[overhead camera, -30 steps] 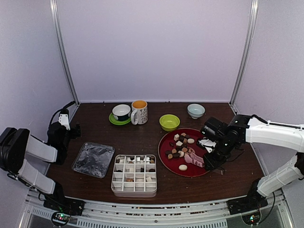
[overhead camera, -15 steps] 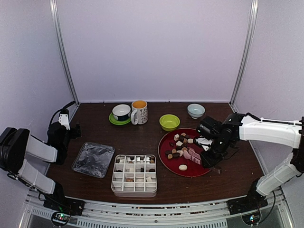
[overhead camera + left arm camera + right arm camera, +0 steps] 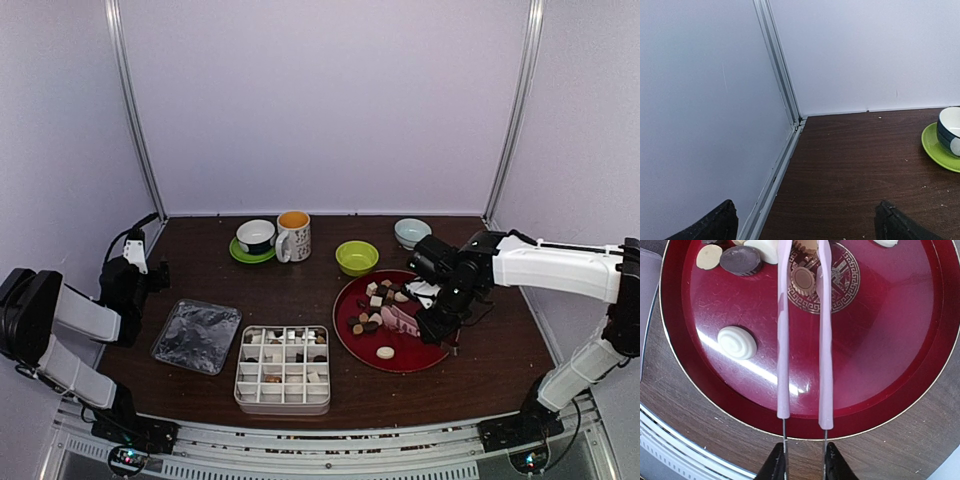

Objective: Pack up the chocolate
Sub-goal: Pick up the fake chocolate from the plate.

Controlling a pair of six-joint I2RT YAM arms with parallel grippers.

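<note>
Pale lilac walls close in a dark wooden worktop (image 3: 300,290). Most of the chocolate (image 3: 375,305) sits heaped on the far-left part of a red plate (image 3: 415,358), and a few pieces already lie in cells of the divided box (image 3: 282,405) at the near edge. The right fingers (image 3: 832,467) are drawn narrow on the handle end of the pink tongs (image 3: 825,340), whose 2 arms reach across the plate with a tan ridged piece (image 3: 804,280) lying between them. The tong tips are cut off, so a real pinch cannot be confirmed. The left fingers (image 3: 715,227) stand wide and hold nothing, off by the left wall.

Likely trouble: the smooth, thin arms could let the piece slip out on the lift, or too hard a squeeze could flick it off the plate. The box cells are small, so a slightly off release could land it on a divider or in a filled cell.
</note>
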